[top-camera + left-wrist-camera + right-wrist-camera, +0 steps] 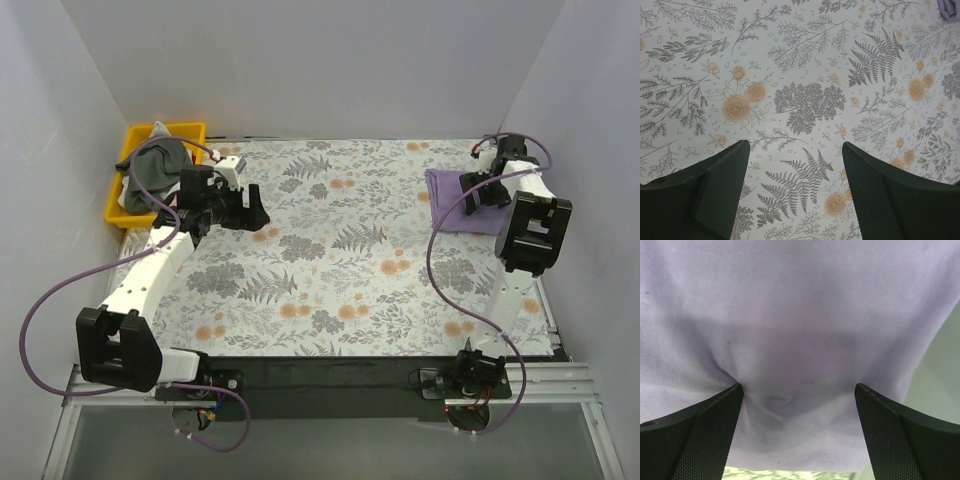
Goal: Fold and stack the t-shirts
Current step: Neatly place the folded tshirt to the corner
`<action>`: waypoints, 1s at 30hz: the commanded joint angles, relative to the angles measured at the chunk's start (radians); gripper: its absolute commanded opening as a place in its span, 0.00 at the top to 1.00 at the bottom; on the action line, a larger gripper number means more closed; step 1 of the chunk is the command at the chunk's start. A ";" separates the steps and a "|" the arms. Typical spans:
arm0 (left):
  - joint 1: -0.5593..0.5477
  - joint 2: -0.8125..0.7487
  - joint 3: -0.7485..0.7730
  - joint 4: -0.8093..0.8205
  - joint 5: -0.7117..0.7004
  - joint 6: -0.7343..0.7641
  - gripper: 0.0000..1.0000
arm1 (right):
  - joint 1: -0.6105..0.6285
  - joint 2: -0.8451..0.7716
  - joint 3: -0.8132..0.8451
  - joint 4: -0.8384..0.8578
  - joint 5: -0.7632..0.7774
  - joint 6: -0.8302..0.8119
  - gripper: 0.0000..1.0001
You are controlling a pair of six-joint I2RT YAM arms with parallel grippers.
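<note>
Pale grey walls [330, 60] stand round three sides of the table [330, 270], which is covered with a print of grey ferns and orange flowers. At its far left corner sits a yellow tray [127, 140], and the dark grey-green t-shirt [160, 172] lies bunched inside it, heaped above the rim. The lilac t-shirt [448, 205] lies on the table at the far right, folded into a small flat packet close to the right wall, well apart from the tray.

The left claw [256, 208] hangs over the table just beside the tray, pointing towards the middle. Its wrist camera shows both fingers [715, 190] spread apart, with only the bare floral print between them and nothing gripped. A sliver of lilac shows in the top right corner of that view.

The right claw [478, 195] is down over the lilac t-shirt. From its wrist camera the cloth fills nearly the whole view. Its two fingers stand wide apart at either side, and the cloth is dimpled into a small pucker between them. The jaws are not closed on the fabric; whether the fingertips press into it or only rest on it I cannot tell
</note>
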 commanded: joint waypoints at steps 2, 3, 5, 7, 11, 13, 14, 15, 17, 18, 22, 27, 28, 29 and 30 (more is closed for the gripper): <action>0.004 0.000 0.051 0.007 0.007 0.011 0.26 | -0.007 0.086 0.078 -0.073 0.085 -0.147 0.03; 0.004 0.000 0.057 -0.001 0.008 0.011 0.26 | -0.009 0.087 0.094 -0.074 0.086 -0.156 0.02; 0.005 -0.001 0.065 -0.011 0.010 0.011 0.26 | -0.014 0.075 0.128 -0.085 0.068 -0.166 0.02; 0.004 -0.009 0.072 -0.016 0.007 0.013 0.26 | -0.014 0.025 0.144 -0.107 0.022 -0.163 0.01; 0.005 -0.023 0.078 -0.025 0.017 0.011 0.26 | -0.014 -0.104 0.156 -0.183 -0.070 -0.106 0.02; 0.004 -0.026 0.088 -0.030 0.025 0.010 0.26 | -0.014 -0.195 0.129 -0.220 -0.103 -0.095 0.02; 0.004 -0.026 0.092 -0.031 0.031 0.008 0.26 | -0.014 -0.225 0.078 -0.228 -0.107 -0.089 0.02; 0.005 -0.026 0.095 -0.033 0.042 0.004 0.26 | -0.014 -0.279 0.049 -0.234 -0.107 -0.084 0.02; 0.005 -0.026 0.109 -0.034 0.045 -0.003 0.26 | -0.014 -0.325 -0.056 -0.248 -0.101 -0.086 0.02; 0.005 -0.027 0.112 -0.034 0.048 0.000 0.26 | -0.014 -0.366 -0.094 -0.249 -0.098 -0.086 0.02; 0.004 -0.036 0.129 -0.036 0.030 0.013 0.26 | -0.015 -0.425 -0.256 -0.246 -0.055 -0.088 0.02; 0.004 -0.049 0.128 -0.048 0.034 0.040 0.25 | -0.021 -0.413 -0.333 -0.232 -0.059 -0.071 0.02; 0.004 -0.049 0.126 -0.048 0.028 0.046 0.25 | -0.023 -0.408 -0.349 -0.214 -0.050 -0.068 0.02; 0.004 -0.046 0.126 -0.053 0.025 0.050 0.25 | -0.023 -0.400 -0.359 -0.199 -0.044 -0.063 0.02; 0.005 -0.044 0.124 -0.054 0.027 0.054 0.25 | -0.023 -0.388 -0.369 -0.168 -0.039 -0.063 0.02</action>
